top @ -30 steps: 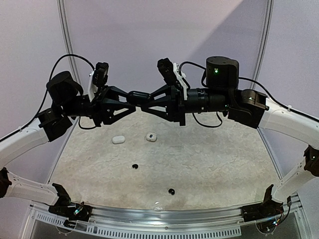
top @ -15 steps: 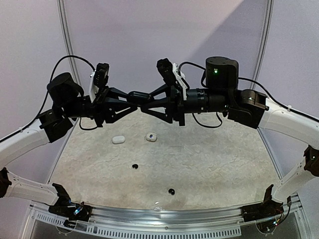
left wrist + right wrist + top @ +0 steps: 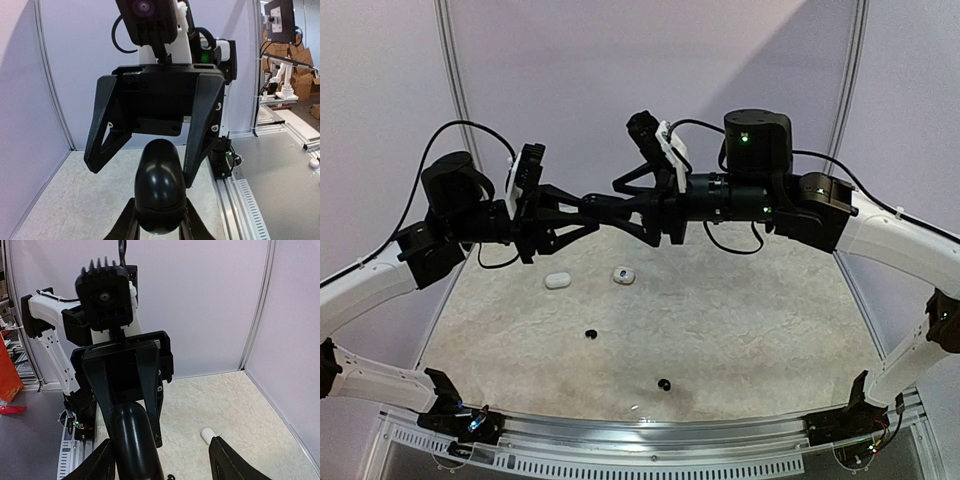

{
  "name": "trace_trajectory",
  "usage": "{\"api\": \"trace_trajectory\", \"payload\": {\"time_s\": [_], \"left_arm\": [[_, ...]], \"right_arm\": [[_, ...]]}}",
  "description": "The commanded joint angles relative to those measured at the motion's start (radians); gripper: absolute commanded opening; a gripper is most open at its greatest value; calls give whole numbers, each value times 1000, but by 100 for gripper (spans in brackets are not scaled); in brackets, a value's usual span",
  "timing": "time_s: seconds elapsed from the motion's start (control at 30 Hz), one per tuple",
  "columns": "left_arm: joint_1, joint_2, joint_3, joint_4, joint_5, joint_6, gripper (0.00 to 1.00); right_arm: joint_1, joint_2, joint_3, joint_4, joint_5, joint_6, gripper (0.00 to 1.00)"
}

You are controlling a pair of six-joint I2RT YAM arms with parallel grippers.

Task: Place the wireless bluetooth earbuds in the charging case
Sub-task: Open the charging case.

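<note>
— Arms meet high above the table (image 3: 770, 320), operator. Your left gripper (image 3: 159, 227) is clamped on a black egg-shaped case (image 3: 160, 192), held up in mid-air.
— And my right one?
— Your right gripper (image 3: 162, 462) stands released, its fingers spread wide to either side of that same case.
— Where are the earbuds?
— Two black earbuds (image 3: 591, 333) (image 3: 664, 384) lie loose on the table below, well apart. Behind them sit a white case (image 3: 558, 281) and a second white case (image 3: 623, 274), near each other.
</note>
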Motion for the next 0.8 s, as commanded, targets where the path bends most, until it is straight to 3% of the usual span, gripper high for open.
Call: {"api": "trace_trajectory", "payload": {"time_s": [0.0,0.5,0.67,0.77], "left_arm": [[-32,-18,11,-130,10,203,0],[-32,-35,3,-216,29,300,0],[-27,-36,-3,-183,18,255,0],[-19,-36,-26,-111,12,147,0]], "right_arm": [[-6,37,46,-43,87,15,63],[-42,59,60,-97,110,95,58],[-42,64,55,-106,83,92,58],[-45,69,60,-121,67,96,60]]}}
